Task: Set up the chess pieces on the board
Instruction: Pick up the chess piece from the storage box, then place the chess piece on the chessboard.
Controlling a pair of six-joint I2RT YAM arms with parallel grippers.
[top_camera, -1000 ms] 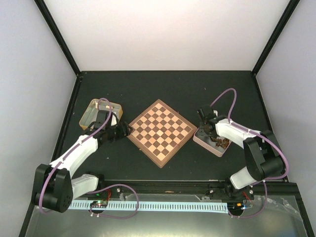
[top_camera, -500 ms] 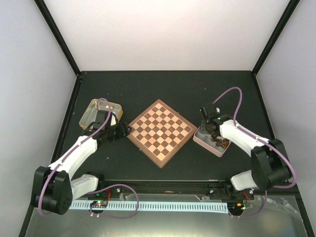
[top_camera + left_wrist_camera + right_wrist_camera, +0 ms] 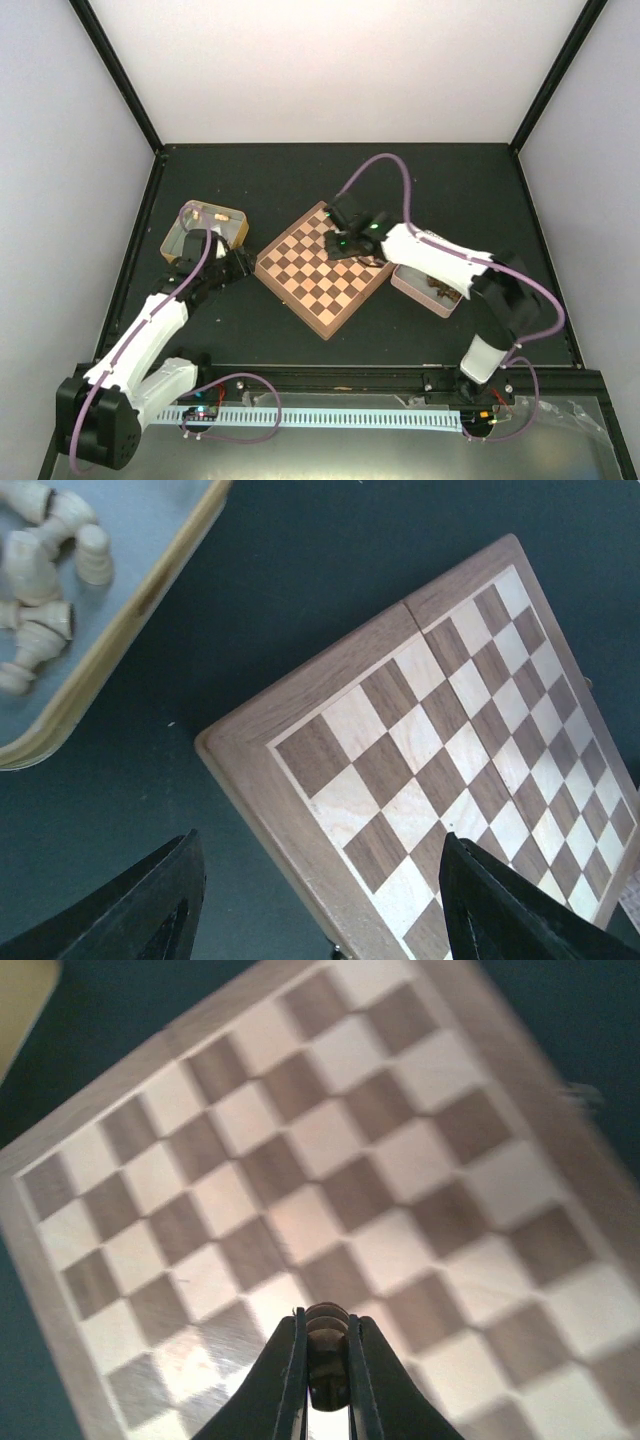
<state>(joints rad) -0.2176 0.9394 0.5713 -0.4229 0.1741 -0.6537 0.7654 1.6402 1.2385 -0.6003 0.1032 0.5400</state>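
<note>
Plainly, the right gripper [image 3: 325, 1338] was pinched shut on one dark chess piece [image 3: 326, 1360], its two fingers pressed to the piece's sides. It hung over the board [image 3: 200, 1160], and the squares beneath it were bare. From above, that gripper sat over the far part of the board [image 3: 290, 305], well away from the pink tray [image 3: 415, 299] to the right, where the other dark pieces [image 3: 447, 291] lay in a heap.

The left gripper [image 3: 320, 910] stood wide open with nothing between its fingers. It hovered just off the board's left corner, between the board and the gold tray [image 3: 130, 630], in which the pale pieces [image 3: 45, 570] lay tumbled on their sides.

No piece stood on any square in any view, so the set-up had hardly begun. This dark piece looked to be the first to go down; it was carried but not yet placed, and I could not tell which square it was meant for. Every other dark piece in the pink tray was left to fetch and stand up.
</note>
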